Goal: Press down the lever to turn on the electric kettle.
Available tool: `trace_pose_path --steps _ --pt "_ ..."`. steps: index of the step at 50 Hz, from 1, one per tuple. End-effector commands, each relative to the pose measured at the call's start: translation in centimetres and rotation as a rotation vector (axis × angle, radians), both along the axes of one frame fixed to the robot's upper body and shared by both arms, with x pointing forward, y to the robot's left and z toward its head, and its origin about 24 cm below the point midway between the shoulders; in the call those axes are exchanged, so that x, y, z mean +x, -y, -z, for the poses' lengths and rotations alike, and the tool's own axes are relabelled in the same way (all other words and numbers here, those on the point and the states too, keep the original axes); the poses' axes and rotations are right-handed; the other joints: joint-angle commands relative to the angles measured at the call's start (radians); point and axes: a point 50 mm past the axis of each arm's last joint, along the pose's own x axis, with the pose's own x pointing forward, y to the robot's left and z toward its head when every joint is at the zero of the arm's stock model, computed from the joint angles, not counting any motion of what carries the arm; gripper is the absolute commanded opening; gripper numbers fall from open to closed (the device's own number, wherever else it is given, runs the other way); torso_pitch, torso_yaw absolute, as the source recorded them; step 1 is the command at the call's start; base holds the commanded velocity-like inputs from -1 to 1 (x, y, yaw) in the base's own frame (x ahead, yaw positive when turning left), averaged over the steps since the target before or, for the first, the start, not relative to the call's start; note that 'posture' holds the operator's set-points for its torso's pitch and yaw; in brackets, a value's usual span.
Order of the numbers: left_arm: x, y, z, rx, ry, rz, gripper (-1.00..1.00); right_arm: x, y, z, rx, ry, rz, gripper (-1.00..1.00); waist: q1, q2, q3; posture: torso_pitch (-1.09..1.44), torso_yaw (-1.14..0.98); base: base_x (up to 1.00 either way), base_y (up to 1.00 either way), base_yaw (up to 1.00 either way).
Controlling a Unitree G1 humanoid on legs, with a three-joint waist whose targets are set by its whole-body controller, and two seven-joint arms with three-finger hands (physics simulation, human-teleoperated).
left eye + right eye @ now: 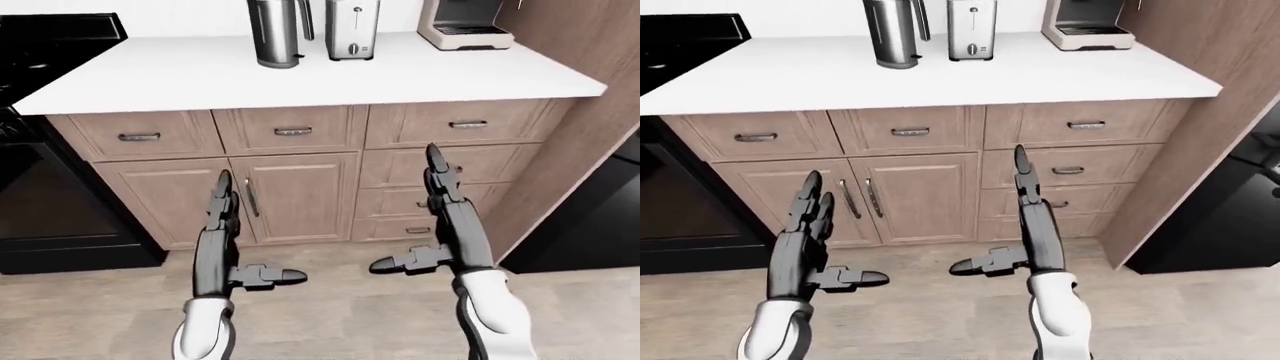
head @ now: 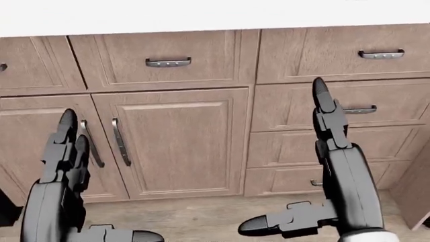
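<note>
A white counter (image 1: 300, 75) is spanning the wooden cabinets (image 1: 300, 195); the steel kettle (image 1: 277, 31) is standing on it, beside a toaster (image 1: 352, 28) (lever not discernible). Both hands, left hand (image 1: 218, 240) and right hand (image 1: 448, 217), are hanging below with fingers splayed, gripping nothing.

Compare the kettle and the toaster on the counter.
The kettle is a rounded, dark steel cylinder; the toaster is boxy and lighter. The kettle stands left of the toaster in the left-eye view, with a handle on its right side; the toaster shows a slot and a knob. Both are metallic and upright on the white counter.
</note>
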Motion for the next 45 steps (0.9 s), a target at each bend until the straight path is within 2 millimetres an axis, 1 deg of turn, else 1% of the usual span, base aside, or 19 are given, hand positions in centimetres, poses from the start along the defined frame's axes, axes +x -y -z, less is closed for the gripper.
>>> trace_pose_path --steps 1,4,5,9,13,15,16,17,18,19,23,24,28,34,38,40,41,43,45 --pt "-0.1 0.1 -1.6 0.000 0.086 0.005 1.00 -0.2 -0.1 -1.3 -0.006 0.077 -0.001 1.00 -0.002 -0.001 -0.010 0.00 0.00 0.00 0.45 0.00" --pt "-0.1 0.1 -1.6 -0.001 0.088 0.005 1.00 -0.2 -0.1 -1.3 -0.006 0.077 0.000 1.00 -0.008 -0.059 -0.024 0.00 0.00 0.00 0.44 0.00" --pt "-0.1 0.1 -1.6 -0.001 0.089 0.006 1.00 -0.2 -0.1 -1.3 -0.006 0.076 0.000 1.00 -0.026 -0.030 -0.019 0.00 0.00 0.00 0.44 0.00" --pt "-0.1 0.1 -1.6 -0.002 0.087 0.005 1.00 -0.2 -0.1 -1.2 -0.004 0.075 0.001 1.00 -0.008 -0.037 -0.034 0.00 0.00 0.00 0.44 0.00" --pt "-0.1 0.1 -1.6 -0.007 0.085 0.009 1.00 -0.2 0.0 -1.1 0.000 0.069 0.002 1.00 -0.010 0.009 -0.016 0.00 0.00 0.00 0.44 0.00" --pt "0.0 0.1 -1.5 -0.006 0.083 0.009 1.00 -0.2 0.0 -1.1 0.001 0.069 0.000 1.00 -0.012 0.055 -0.022 0.00 0.00 0.00 0.44 0.00" --pt "0.1 0.0 -1.4 -0.007 0.079 0.009 1.00 -0.1 0.0 -1.0 0.002 0.066 0.000 1.00 -0.010 0.101 -0.037 0.00 0.00 0.00 0.45 0.00" --pt "0.1 0.0 -1.4 -0.008 0.078 0.011 1.00 0.0 0.1 -0.8 0.004 0.063 0.002 1.00 -0.011 0.114 -0.050 0.00 0.00 0.00 0.45 0.00" --pt "0.1 0.0 -1.5 -0.008 0.077 0.011 1.00 0.0 0.1 -0.7 0.007 0.060 0.003 1.00 0.002 0.089 -0.029 0.00 0.00 0.00 0.44 0.00" --pt "0.1 0.0 -1.5 -0.008 0.078 0.009 1.00 0.0 0.0 -0.8 0.005 0.061 0.001 1.00 -0.002 0.086 -0.018 0.00 0.00 0.00 0.45 0.00" --pt "0.1 0.0 -1.5 -0.008 0.080 0.009 1.00 -0.1 0.0 -0.8 0.006 0.070 0.001 1.00 0.006 0.021 -0.013 0.00 0.00 0.00 0.33 0.00" --pt "0.1 0.0 -1.5 -0.010 0.080 0.008 1.00 -0.2 0.1 -1.0 0.023 0.089 0.001 1.00 0.006 0.035 -0.017 0.00 0.00 0.00 0.00 0.00" --pt "0.0 -0.1 -1.7 -0.015 0.087 0.003 1.00 -0.6 0.5 -1.6 0.023 0.116 0.032 1.00 0.008 0.041 -0.029 0.00 0.00 0.00 0.00 0.00" --pt "0.0 -0.3 -2.1 -0.019 0.098 -0.009 1.00 -0.9 0.3 -2.1 0.010 0.134 0.033 1.00 0.024 0.030 -0.026 0.00 0.00 0.00 0.00 0.00" --pt "-0.2 -0.2 -2.1 -0.010 0.101 -0.009 1.00 -0.9 0.3 -2.1 0.009 0.136 0.033 1.00 0.033 0.006 -0.023 0.00 0.00 0.00 0.00 0.00" --pt "-0.4 -0.3 -2.2 -0.008 0.104 -0.012 1.00 -1.1 0.3 -2.3 0.007 0.143 0.034 1.00 0.033 -0.015 -0.040 0.00 0.00 0.04 0.00 0.00" --pt "-0.5 -0.2 -2.2 -0.006 0.105 -0.012 1.00 -1.0 0.3 -2.3 0.007 0.143 0.033 1.00 0.026 -0.044 -0.030 0.00 0.00 0.07 0.00 0.00" --pt "-0.5 -0.3 -2.3 -0.006 0.106 -0.017 1.00 -1.0 0.3 -2.1 0.014 0.146 0.032 1.00 0.019 -0.018 -0.014 0.00 0.00 0.09 0.00 0.00" --pt "-0.5 -0.4 -2.4 -0.008 0.110 -0.019 1.00 -1.1 0.3 -2.3 0.015 0.151 0.033 1.00 0.018 -0.018 -0.013 0.00 0.00 0.12 0.00 0.00"
